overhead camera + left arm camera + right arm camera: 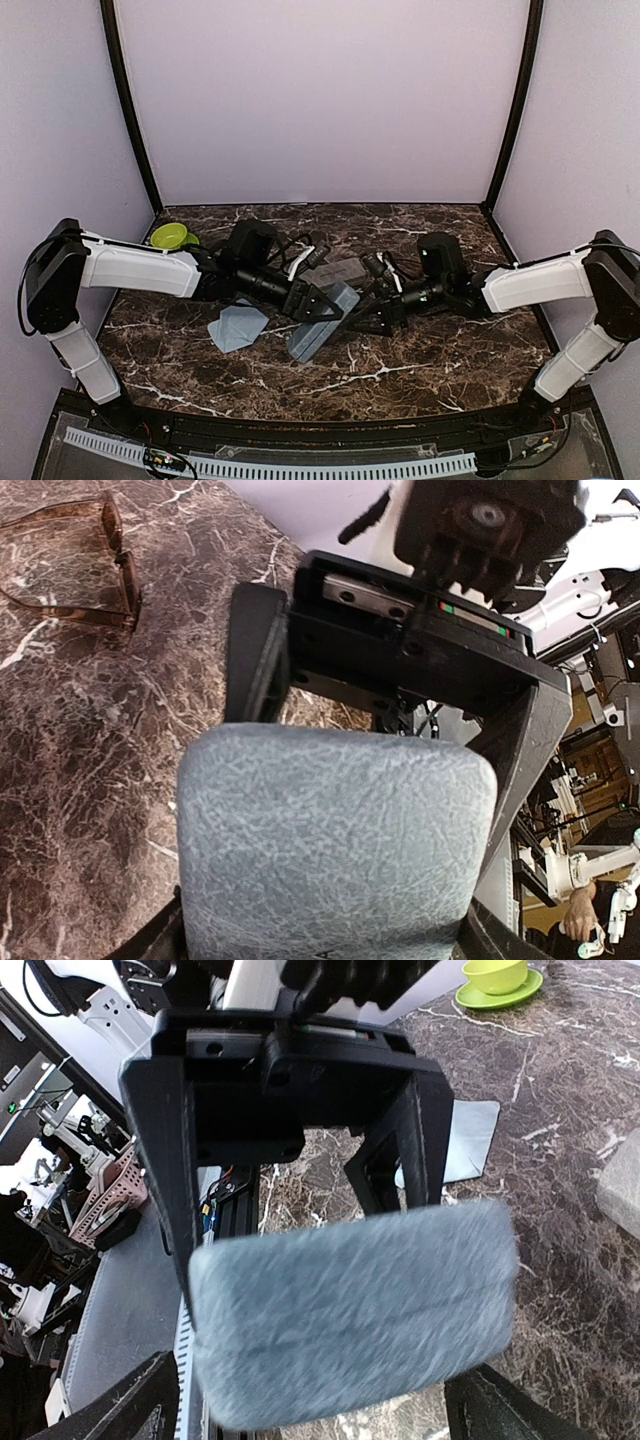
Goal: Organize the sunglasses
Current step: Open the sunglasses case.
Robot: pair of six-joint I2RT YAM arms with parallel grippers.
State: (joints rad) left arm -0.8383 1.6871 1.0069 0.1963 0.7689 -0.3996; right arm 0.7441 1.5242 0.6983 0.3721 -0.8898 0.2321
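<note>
A blue-grey case [318, 328] hangs tilted just above the table centre, and my left gripper [322, 308] is shut on its upper end. In the left wrist view the case [335, 850] fills the space between my left gripper's [325, 942] fingers. My right gripper [378, 312] faces it from the right and stands open, its fingers on either side of the blurred case [350, 1320] with a gap showing in the right wrist view [330, 1412]. One pair of sunglasses [85, 570] with a brown frame lies on the marble in the left wrist view.
A grey case [336, 270] lies behind the two grippers. A light blue cloth [238, 325] lies left of the held case. At the back left stands a green bowl [172, 236] on its saucer. Purple walls enclose the marble table [450, 360].
</note>
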